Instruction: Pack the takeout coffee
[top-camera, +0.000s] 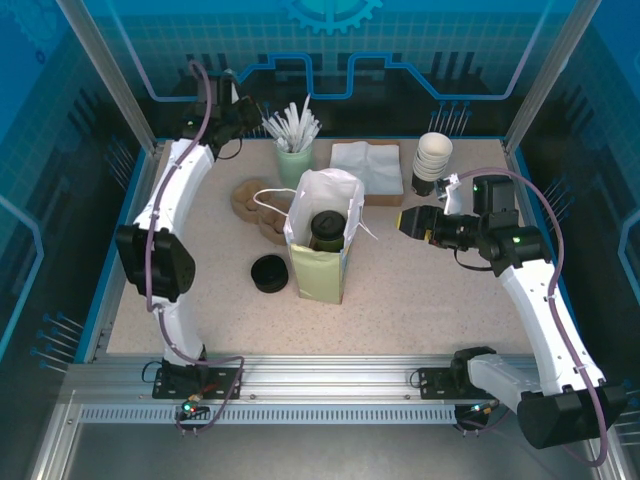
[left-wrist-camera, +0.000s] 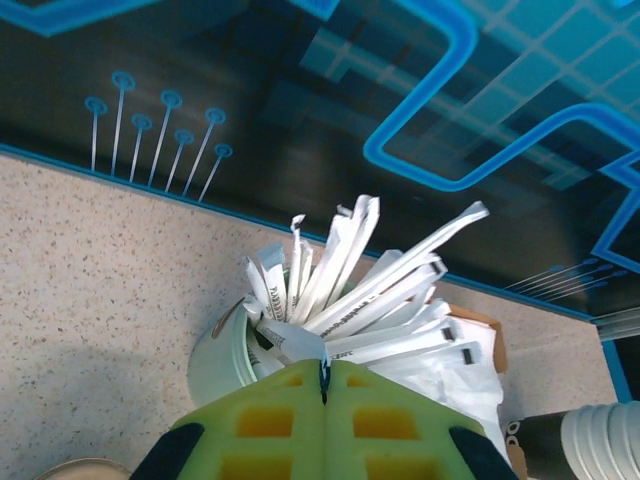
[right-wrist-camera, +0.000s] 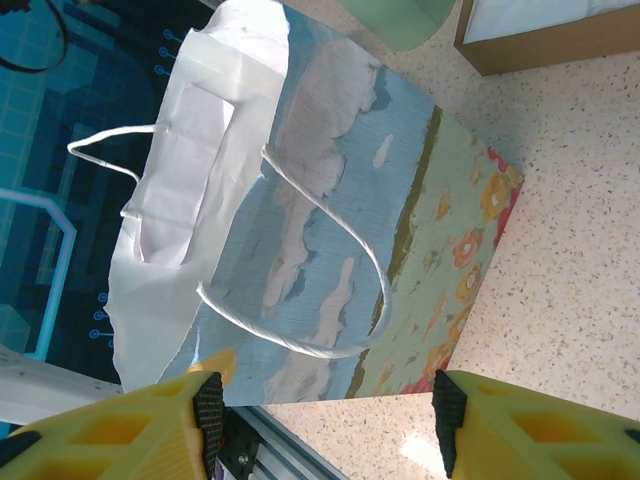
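Already in bag (top-camera: 318, 270) — takeout coffee (top-camera: 325, 229), right gripper (top-camera: 405, 222) agape

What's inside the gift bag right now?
From above, the takeout coffee sits in the gift bag, black lid showing. The bag's walls cover most of its body and the bag floor.

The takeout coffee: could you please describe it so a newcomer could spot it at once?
Find the tall paper bag standing open mid-table. The takeout coffee sits inside it, its round black lid showing through the bag's mouth. The similar squat black disc lies outside, on the table left of the bag.
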